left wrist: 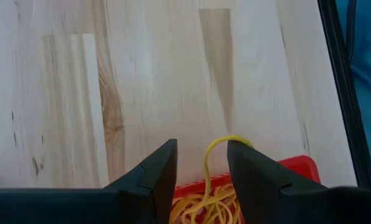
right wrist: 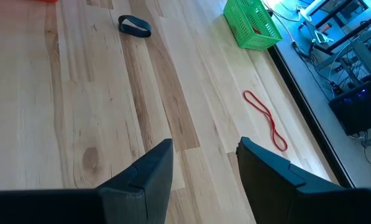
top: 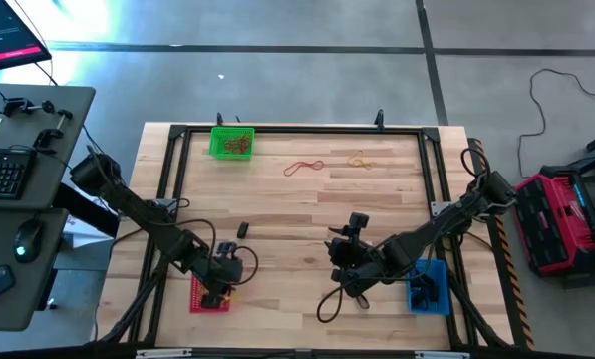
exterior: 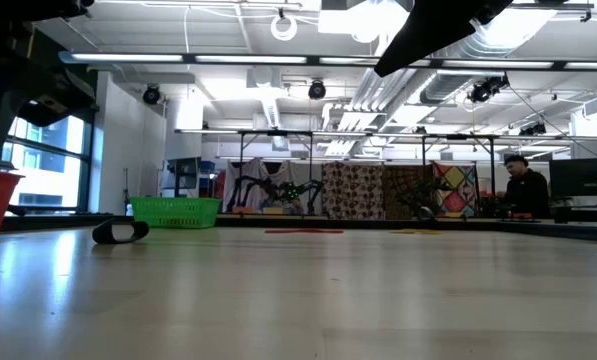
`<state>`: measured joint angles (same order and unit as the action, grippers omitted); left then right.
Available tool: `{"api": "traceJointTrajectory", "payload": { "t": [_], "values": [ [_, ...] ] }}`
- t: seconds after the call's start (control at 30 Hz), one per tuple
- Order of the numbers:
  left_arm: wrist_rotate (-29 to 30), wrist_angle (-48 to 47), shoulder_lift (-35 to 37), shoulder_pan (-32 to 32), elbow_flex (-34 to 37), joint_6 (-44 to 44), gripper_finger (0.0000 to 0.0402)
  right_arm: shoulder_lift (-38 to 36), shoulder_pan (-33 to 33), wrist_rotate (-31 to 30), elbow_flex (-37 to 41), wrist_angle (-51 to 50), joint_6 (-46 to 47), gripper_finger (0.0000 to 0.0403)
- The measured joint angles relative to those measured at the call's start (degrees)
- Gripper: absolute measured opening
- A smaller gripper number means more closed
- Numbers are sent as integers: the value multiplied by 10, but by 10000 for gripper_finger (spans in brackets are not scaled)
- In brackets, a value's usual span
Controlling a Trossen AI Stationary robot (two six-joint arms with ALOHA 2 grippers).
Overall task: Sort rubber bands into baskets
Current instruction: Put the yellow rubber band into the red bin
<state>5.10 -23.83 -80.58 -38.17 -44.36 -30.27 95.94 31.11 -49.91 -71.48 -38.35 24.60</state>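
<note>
The red basket (top: pixel 203 296) stands at the near left and holds several yellowish rubber bands (left wrist: pixel 204 205). My left gripper (left wrist: pixel 202 144) hovers open over it, pointing steeply down. One yellow loop (left wrist: pixel 217 144) rises from the pile between its fingers. My right gripper (right wrist: pixel 206 144) is open and holds nothing, above the table's middle (top: pixel 337 249). A black band (right wrist: pixel 134 25), a red band (right wrist: pixel 266 118) and a yellowish band (top: pixel 360 160) lie flat on the wood. The green basket (top: pixel 232 143) is at the far left and the blue basket (top: pixel 428 286) at the near right. My left gripper has a yellow loop (left wrist: pixel 230 139) arching from the pile in the red basket up to the inner side of one finger (left wrist: pixel 247 168). Whether the band touches that finger, I cannot tell. The other finger stands apart from it.
A black frame rail (top: pixel 297 131) runs round the tabletop. Dark things lie in the blue basket (top: pixel 424 289) and brownish bands in the green one (top: pixel 237 146). A desk with a keyboard (top: pixel 3 172) stands left of the table. A person (exterior: pixel 523 185) sits far behind.
</note>
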Motion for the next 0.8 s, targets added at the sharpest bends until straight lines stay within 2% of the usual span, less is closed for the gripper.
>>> {"api": "traceJointTrajectory", "payload": {
  "t": [0.1,0.3,0.4,0.53,0.67,0.8],
  "values": [
    [0,2,-1,0,0,22,102,0,0,0,0,0,0,167],
    [-19,22,-1,-1,0,68,10,0,0,0,0,0,-1,167],
    [-27,0,0,-4,-10,62,8,0,0,0,0,0,-1,167],
    [-28,-88,0,-21,-50,39,2,0,0,0,0,0,-2,167],
    [-29,-186,0,-45,-83,-20,1,0,0,0,0,0,-1,167],
    [-27,-242,1,-66,-76,-104,1,0,0,0,0,0,-1,167]
  ]
}}
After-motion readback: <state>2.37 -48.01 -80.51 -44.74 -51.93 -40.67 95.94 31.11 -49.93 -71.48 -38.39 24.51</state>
